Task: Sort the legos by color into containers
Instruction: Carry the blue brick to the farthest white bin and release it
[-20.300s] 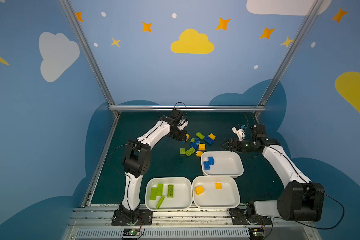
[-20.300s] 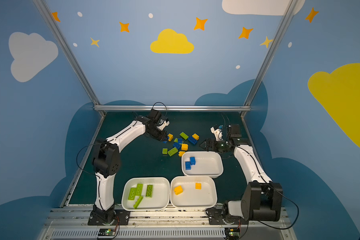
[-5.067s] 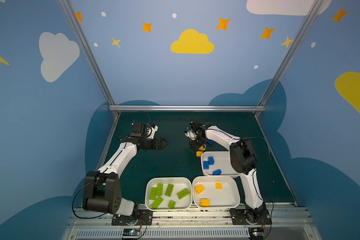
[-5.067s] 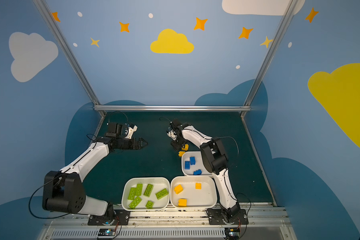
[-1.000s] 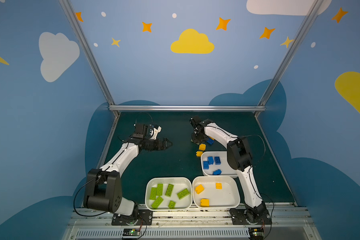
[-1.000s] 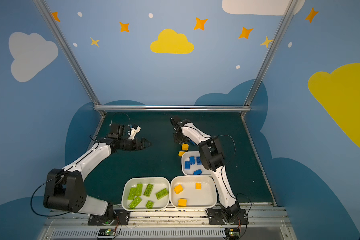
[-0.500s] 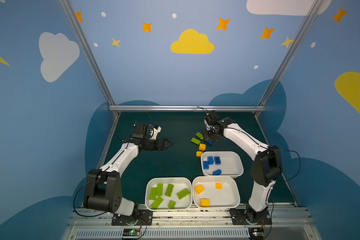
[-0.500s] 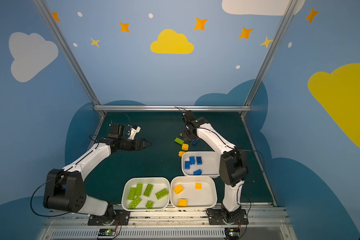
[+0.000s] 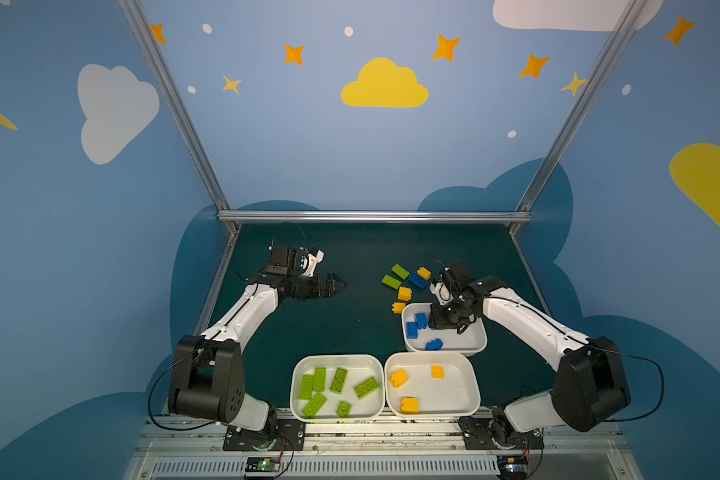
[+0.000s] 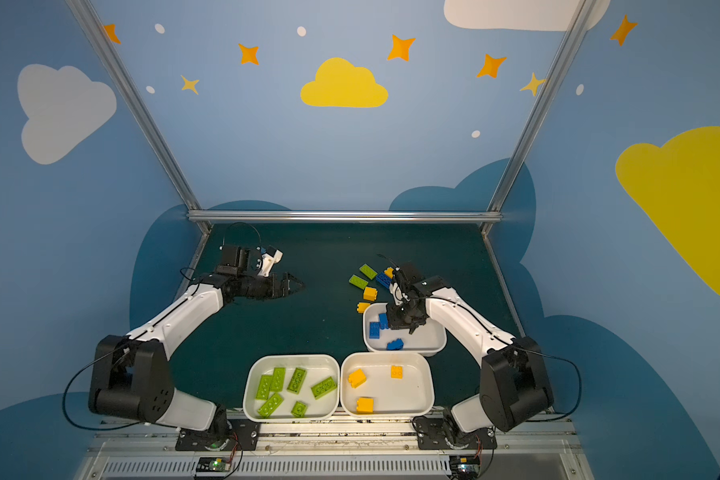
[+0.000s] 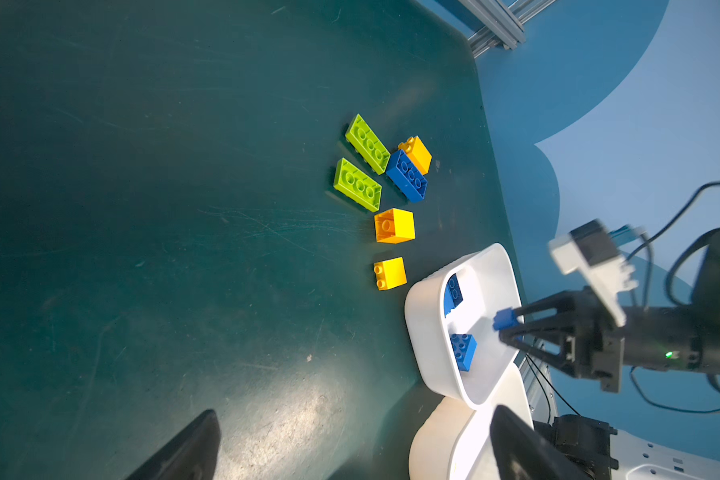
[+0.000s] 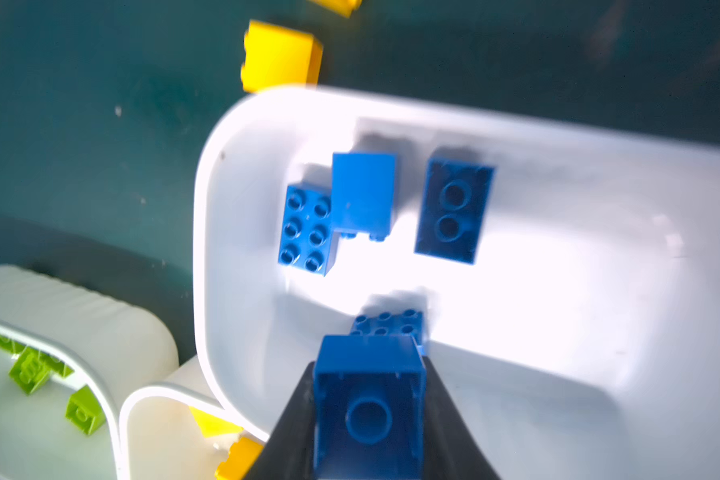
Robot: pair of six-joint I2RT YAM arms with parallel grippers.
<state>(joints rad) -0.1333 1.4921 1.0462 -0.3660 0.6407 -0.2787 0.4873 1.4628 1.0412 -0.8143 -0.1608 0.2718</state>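
While the right gripper (image 9: 435,323) hangs over the blue tray (image 9: 460,338), it's clamped on a blue brick (image 12: 368,399), hollow underside toward the wrist camera. The brick is off the tray floor, over the tray's 10 o'clock side. Four blue ones already lie in the tray in the right wrist view. Step in hand, my read: drop-off of a blue piece, release not yet done.

Left gripper (image 9: 338,286) is spread wide and holds nothing. It sits high over bare table (image 9: 350,328), at 9 o'clock of the unsorted pile and well apart from it.

Unsorted pile is on the table at 11 o'clock of the blue tray in both top views: two green bricks (image 9: 400,271), one loose blue (image 9: 417,281), three yellow bricks (image 9: 404,293). The nearest yellow is just beside the tray's corner. Green tray (image 9: 366,409) holds six; yellow tray (image 9: 449,399), at its 3 o'clock, holds three.

Next move calls for opening the jaws over bare tray floor, clear of the brick directly below so nothing stacks or bounces out, then a straight lift. Six pieces to go after that. The loose blue sits against a yellow and a green, so expect some nudging.
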